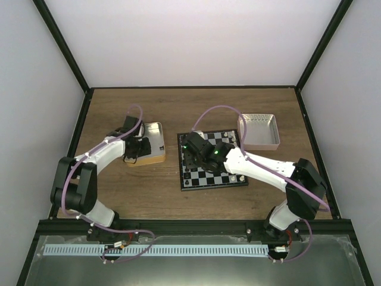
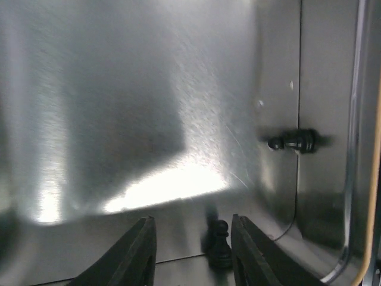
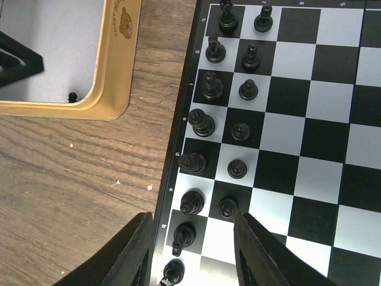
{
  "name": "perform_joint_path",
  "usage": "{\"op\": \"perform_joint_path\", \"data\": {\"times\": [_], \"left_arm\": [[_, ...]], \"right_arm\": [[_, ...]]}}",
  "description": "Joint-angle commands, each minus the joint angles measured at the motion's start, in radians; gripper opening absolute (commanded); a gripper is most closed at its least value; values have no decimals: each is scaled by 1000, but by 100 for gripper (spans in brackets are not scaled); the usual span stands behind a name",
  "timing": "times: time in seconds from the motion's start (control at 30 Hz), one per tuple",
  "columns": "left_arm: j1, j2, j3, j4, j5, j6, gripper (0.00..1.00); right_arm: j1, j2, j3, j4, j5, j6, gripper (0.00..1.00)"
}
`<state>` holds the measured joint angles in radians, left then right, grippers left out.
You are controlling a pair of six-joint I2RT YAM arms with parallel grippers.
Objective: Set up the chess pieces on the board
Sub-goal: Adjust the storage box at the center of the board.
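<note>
The board lies mid-table. Black chess pieces stand in two rows along its left edge in the right wrist view. My right gripper hovers open over that edge. Three back-row pieces sit between its fingers, and a pawn stands just off the right fingertip. My left gripper is down inside a metal tin. Its jaws are open around a black pawn that lies on its side close to the right finger, with a gap to the left finger. Another piece lies on its side by the tin's wall.
The gold-rimmed tin sits left of the board, with a small piece in its corner. A second, silver tin stands at the back right of the board. Brown wooden tabletop lies between tin and board.
</note>
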<state>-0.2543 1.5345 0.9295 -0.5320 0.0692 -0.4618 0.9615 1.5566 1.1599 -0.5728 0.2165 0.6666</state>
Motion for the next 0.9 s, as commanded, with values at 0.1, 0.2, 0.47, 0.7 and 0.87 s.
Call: {"op": "perform_joint_path", "data": {"times": [0.1, 0.2, 0.47, 0.7, 0.87], "left_arm": [[-3, 109, 43, -46, 167, 75, 31], [-6, 155, 74, -56, 224, 106, 28], [-14, 269, 158, -70, 305, 168, 23], [-13, 277, 150, 54, 241, 50, 23], [-12, 270, 120, 225, 203, -77, 23]], "right_arm": [[-9, -34, -1, 31, 11, -5, 38], [-9, -36, -6, 43, 13, -1, 38], [-10, -26, 1, 49, 7, 9, 37], [-11, -27, 0, 40, 7, 17, 37], [-10, -35, -3, 36, 10, 26, 37]]}}
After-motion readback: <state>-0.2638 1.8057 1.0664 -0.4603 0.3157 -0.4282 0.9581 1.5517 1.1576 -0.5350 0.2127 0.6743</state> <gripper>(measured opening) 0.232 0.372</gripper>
